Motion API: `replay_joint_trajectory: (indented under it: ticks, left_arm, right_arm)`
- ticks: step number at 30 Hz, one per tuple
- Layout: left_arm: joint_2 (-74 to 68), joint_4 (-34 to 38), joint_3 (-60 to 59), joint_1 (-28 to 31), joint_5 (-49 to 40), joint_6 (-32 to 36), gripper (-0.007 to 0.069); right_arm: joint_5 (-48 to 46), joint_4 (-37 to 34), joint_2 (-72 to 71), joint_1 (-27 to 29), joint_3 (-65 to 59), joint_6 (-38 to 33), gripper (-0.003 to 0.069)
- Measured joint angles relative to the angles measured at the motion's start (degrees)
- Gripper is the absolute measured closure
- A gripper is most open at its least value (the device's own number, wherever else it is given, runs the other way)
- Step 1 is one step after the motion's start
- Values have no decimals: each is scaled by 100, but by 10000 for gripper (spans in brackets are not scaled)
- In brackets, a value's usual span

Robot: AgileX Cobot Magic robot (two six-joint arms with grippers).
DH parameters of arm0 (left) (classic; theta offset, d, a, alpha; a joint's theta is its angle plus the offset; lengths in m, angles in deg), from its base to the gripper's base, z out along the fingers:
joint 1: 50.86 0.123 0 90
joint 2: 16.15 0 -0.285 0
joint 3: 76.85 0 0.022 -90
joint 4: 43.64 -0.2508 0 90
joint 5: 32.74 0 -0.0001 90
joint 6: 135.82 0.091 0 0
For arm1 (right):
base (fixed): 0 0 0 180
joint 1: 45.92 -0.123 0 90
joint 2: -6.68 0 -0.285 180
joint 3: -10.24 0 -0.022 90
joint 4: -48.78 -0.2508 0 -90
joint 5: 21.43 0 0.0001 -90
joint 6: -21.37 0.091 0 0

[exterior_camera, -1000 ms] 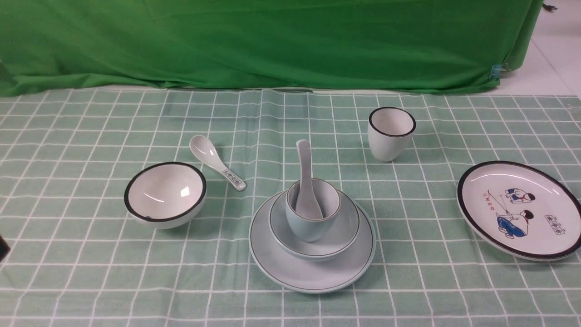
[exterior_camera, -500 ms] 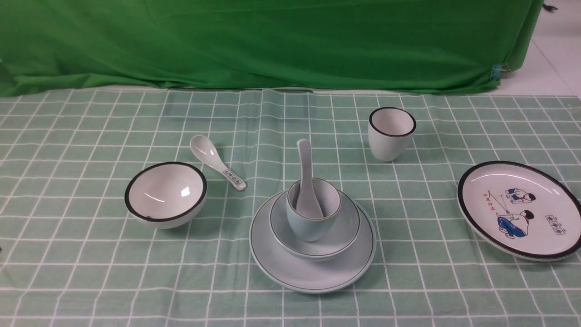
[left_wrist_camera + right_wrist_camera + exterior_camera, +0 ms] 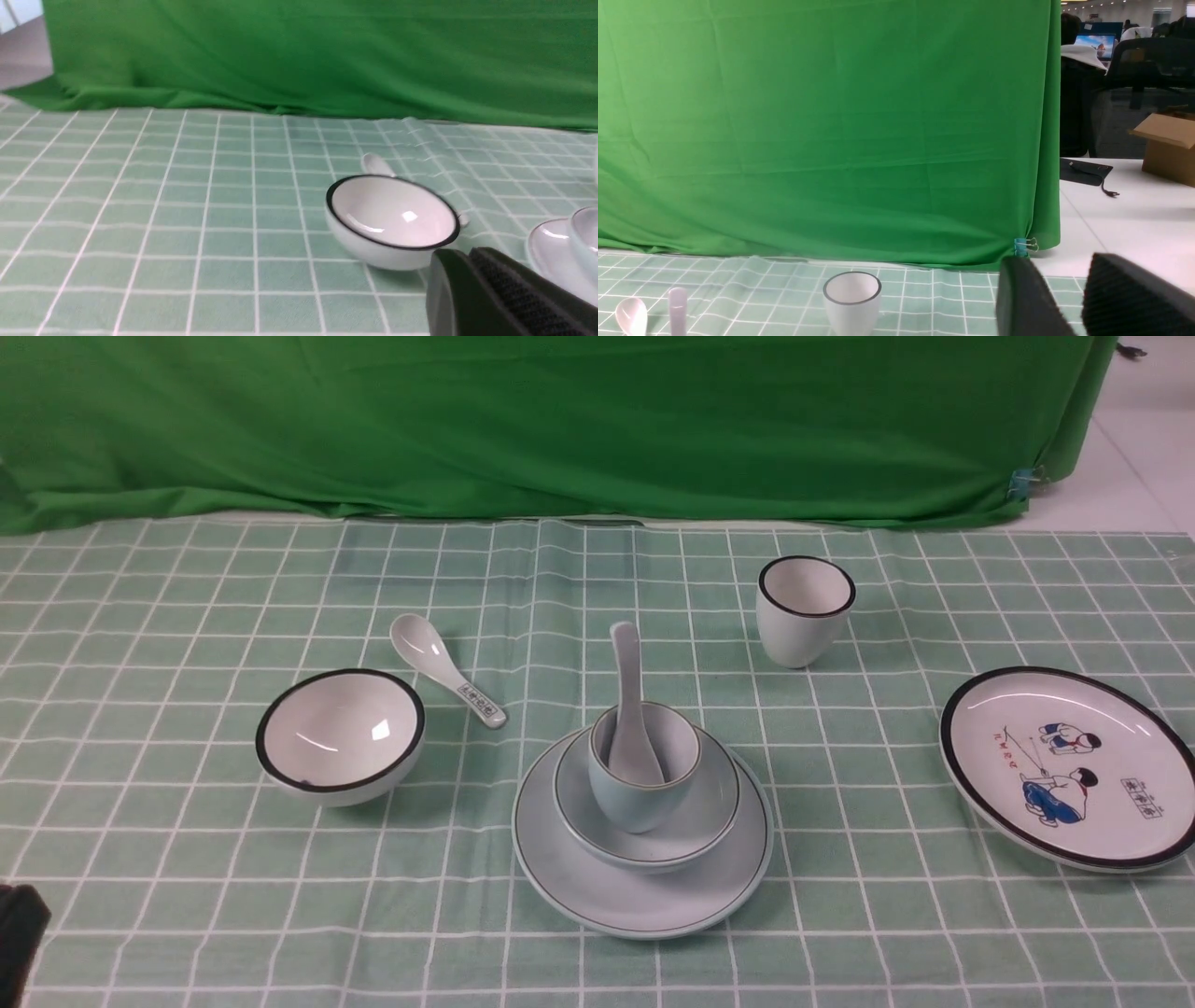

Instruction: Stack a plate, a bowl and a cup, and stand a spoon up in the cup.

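The pale blue-green plate (image 3: 644,896) lies at the table's middle front. The shallow bowl (image 3: 695,821) sits on it, the cup (image 3: 642,793) stands in the bowl, and the plain white spoon (image 3: 627,695) stands in the cup, handle up. Nothing touches the stack. My left gripper (image 3: 467,255) is shut and empty, near the front left, short of the white bowl; the plate's edge (image 3: 544,242) shows beside it. Its dark tip (image 3: 17,938) shows at the front view's lower left corner. My right gripper (image 3: 1073,275) has a narrow gap between its fingers and is empty, far right.
A white black-rimmed bowl (image 3: 341,735) and a patterned-handle spoon (image 3: 446,669) lie left of the stack. A white black-rimmed cup (image 3: 805,609) stands behind on the right, and a cartoon plate (image 3: 1064,765) lies far right. A green curtain (image 3: 560,420) hangs behind.
The dark left gripper part at the front view's left edge has moved down toward the near corner. The stack and the other dishes have not moved.
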Motion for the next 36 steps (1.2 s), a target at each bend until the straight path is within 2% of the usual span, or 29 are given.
replay_joint_trajectory:
  ticks: [12, 32, 36]
  left_arm:
    - [0, -528, -307, -85, 40, -199, 613]
    - [0, -596, -307, -96, 13, -203, 613]
    - [0, -596, -307, -96, 13, -203, 613]
  right_arm:
    - [0, 0, -5, 0, 0, 0, 417]
    - [0, 7, -5, 0, 0, -12, 417]
    - [-83, 101, -5, 13, -2, -307, 417]
